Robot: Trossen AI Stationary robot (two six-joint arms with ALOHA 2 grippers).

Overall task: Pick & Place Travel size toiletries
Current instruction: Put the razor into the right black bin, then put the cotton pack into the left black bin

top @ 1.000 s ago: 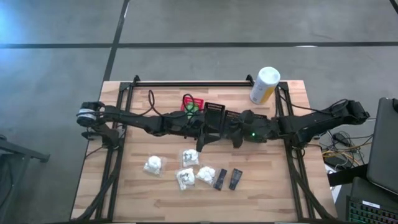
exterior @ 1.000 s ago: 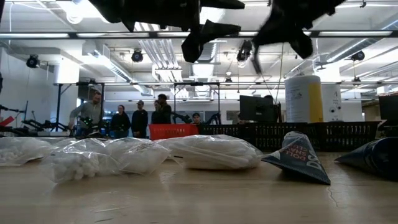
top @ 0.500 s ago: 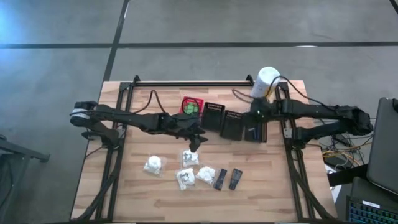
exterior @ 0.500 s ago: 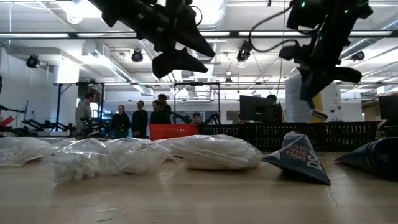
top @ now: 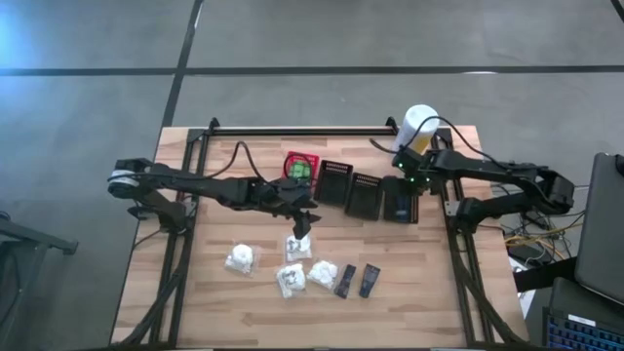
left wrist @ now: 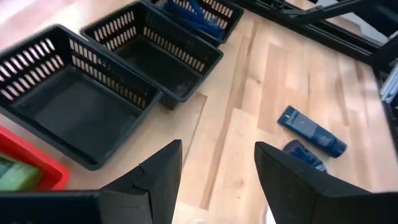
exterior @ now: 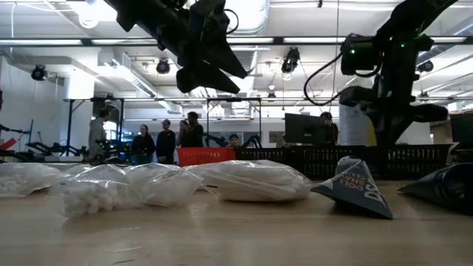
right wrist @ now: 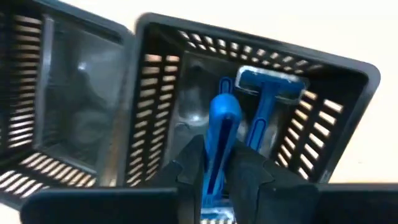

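Right wrist view: right gripper (right wrist: 222, 163) is clamping a glossy blue razor (right wrist: 222, 134) over the slotted black basket (right wrist: 323, 127).
Left gripper (left wrist: 214, 163): fingers are gaping.
Change: right gripper is sitting farther outward than before.

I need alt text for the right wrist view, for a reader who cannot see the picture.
The right hand holds a blue razor upright between its fingers, over a black slotted basket where another blue razor already lies. A second, empty black basket stands beside it.

Pale matt wood-plank table (top: 214, 302), crinkly glossy clear plastic pouches (exterior: 255, 179), black slotted plastic baskets (left wrist: 74, 112)
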